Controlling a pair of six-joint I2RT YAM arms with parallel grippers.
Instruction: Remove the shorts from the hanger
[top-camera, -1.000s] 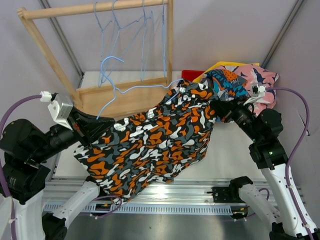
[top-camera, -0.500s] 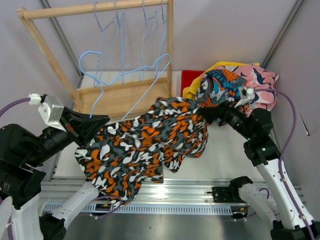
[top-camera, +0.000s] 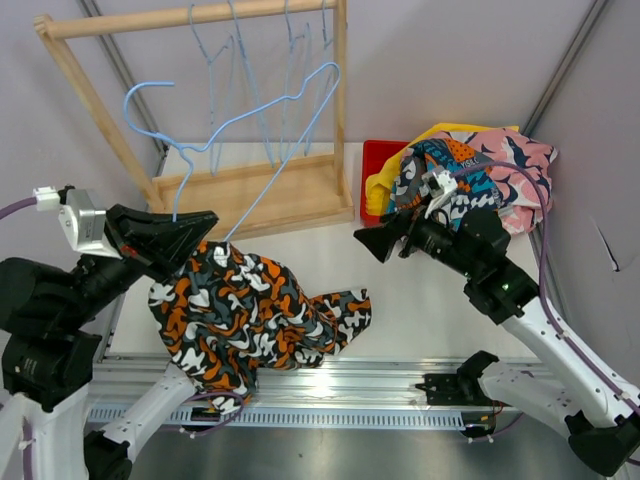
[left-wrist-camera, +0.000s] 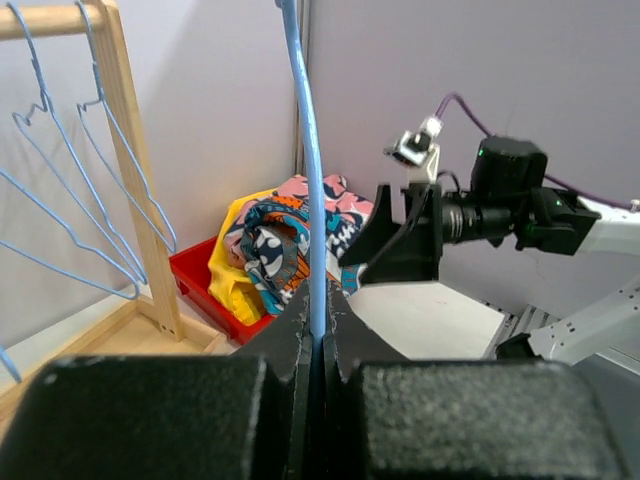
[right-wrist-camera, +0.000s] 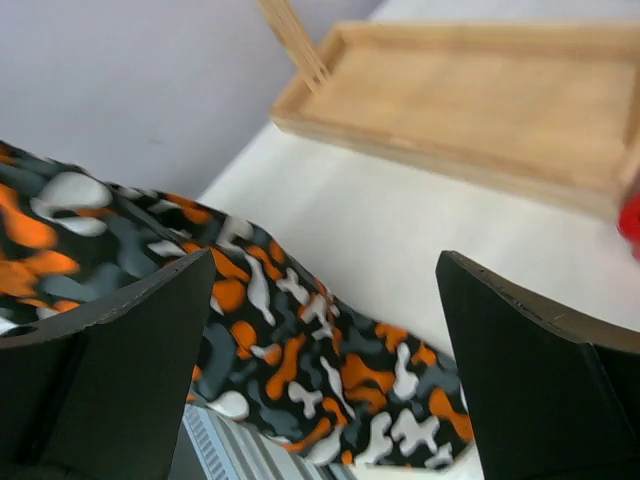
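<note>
My left gripper (top-camera: 205, 222) (left-wrist-camera: 318, 305) is shut on the wire of a light blue hanger (top-camera: 255, 120) (left-wrist-camera: 308, 170) and holds it raised over the table's left side. The orange-black-white shorts (top-camera: 250, 310) (right-wrist-camera: 300, 340) hang at the front left, their top bunched at the hanger's lower corner. They still hang on it. My right gripper (top-camera: 364, 240) (right-wrist-camera: 325, 262) stands open to the right of the shorts, apart from them, with nothing between its fingers. It also shows in the left wrist view as the right gripper (left-wrist-camera: 395, 245).
A wooden rack (top-camera: 250, 190) (right-wrist-camera: 480, 90) stands at the back left with several empty blue hangers (top-camera: 245, 70) on its top bar. A red bin (top-camera: 375, 165) (left-wrist-camera: 205, 285) at the back right holds a pile of other shorts (top-camera: 470, 165) (left-wrist-camera: 275, 235).
My right gripper opened, let go of the shorts and swung lower toward the table's middle. The shorts now hang at the front left. My left gripper lifted the hanger up.
</note>
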